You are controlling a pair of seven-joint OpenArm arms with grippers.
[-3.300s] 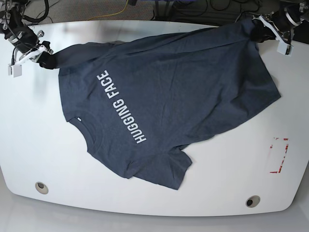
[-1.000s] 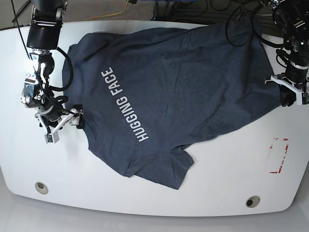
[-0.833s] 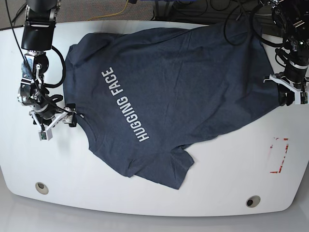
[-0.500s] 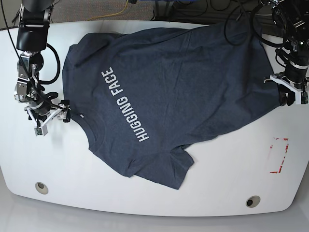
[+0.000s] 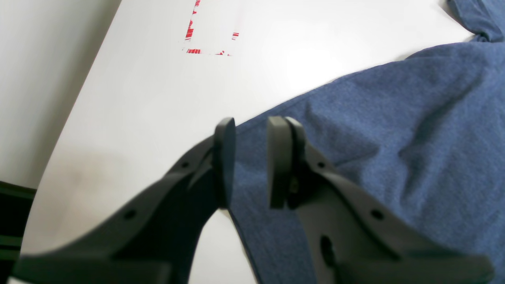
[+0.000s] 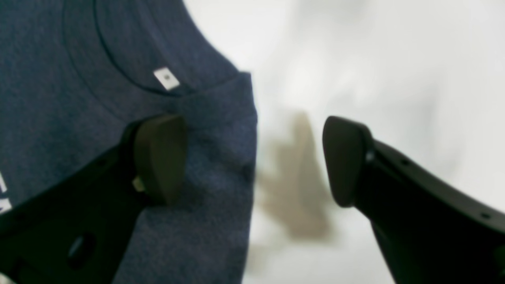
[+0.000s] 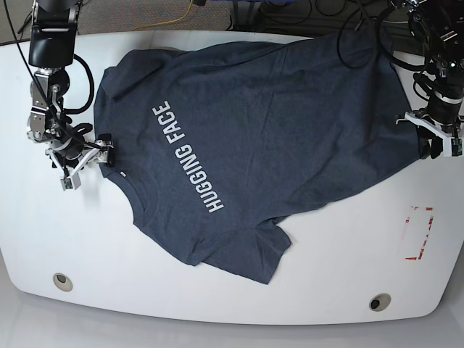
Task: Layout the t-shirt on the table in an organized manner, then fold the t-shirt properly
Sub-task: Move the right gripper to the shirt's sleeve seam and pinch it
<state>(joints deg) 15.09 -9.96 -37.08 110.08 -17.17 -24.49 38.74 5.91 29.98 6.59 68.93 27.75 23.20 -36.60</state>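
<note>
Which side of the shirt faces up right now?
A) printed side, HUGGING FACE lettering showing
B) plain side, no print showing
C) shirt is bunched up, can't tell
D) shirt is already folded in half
A: in the base view the t-shirt lies spread out on the table with the white HUGGING FACE lettering facing up.

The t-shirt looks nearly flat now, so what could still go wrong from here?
The t-shirt lies askew, its top edge at the far rim of the table; a pull that way might drag it over. The right claw is wide open astride the shoulder edge by the collar, and closing there may catch only a thin sliver. The left claw, jaws narrowly apart at the hem corner, might bunch the cloth rather than lift one layer.
</note>
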